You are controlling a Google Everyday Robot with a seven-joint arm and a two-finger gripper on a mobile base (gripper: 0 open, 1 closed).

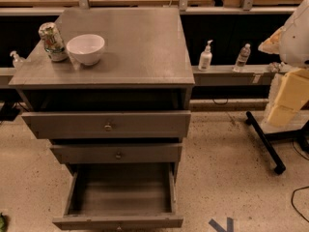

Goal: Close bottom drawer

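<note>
The bottom drawer (119,195) of the grey cabinet (130,37) is pulled far out toward me. It is an open, empty grey box, and its flat front panel (118,222) sits near the bottom edge of the view. Above it, the middle drawer front (116,153) and the wider top drawer front (108,124), both with brass knobs, stand slightly out. My gripper is in view. A white and yellowish part of my arm (292,66) shows at the right edge, well apart from the cabinet.
On the cabinet top stand a white bowl (85,48) and a can (52,41). Two bottles (205,56) (242,57) stand on a ledge behind. A black stand leg (264,141) crosses the floor at the right. A blue tape mark (222,224) lies beside the drawer.
</note>
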